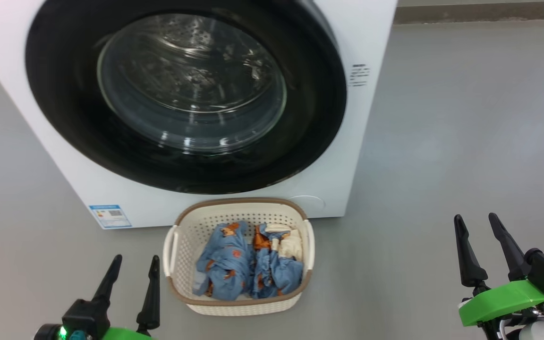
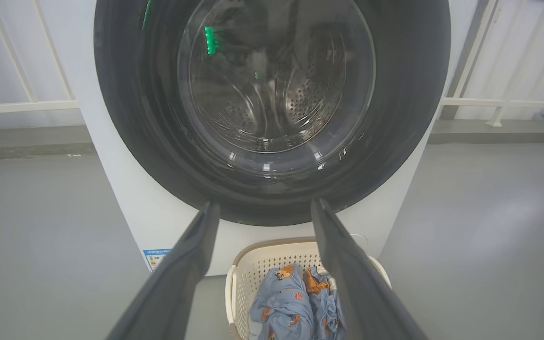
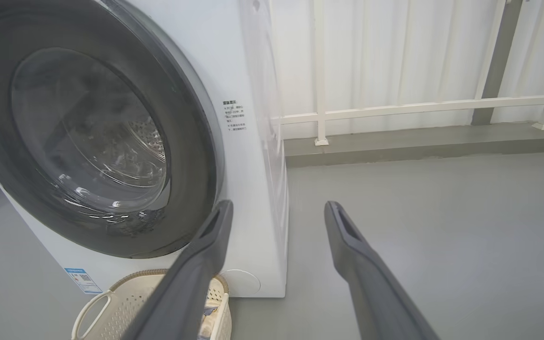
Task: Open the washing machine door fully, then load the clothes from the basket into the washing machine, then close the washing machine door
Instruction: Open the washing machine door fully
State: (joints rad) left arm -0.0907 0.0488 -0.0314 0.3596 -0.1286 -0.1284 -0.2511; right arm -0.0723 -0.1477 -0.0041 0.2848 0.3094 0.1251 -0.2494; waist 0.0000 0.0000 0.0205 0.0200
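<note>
Front of washing machine [image 1: 369, 33]: blue label sticker [image 1: 110, 216] at lower left corner, print too small to read. Block of small dark printed lines [image 1: 359, 74] on the right side, characters not legible.

Grey floor [image 1: 442, 141], two things standing on it.
The washing machine [image 1: 366, 38] stands far; the basket [image 1: 239, 302] sits just before it.

Left gripper [image 1: 136, 259] hovering low at the near left, jaws standing wide apart and pointing toward the far side, gripping nothing, right gripper [image 1: 475, 217] hovering at the near right, jaws likewise wide apart, gripping nothing
</note>
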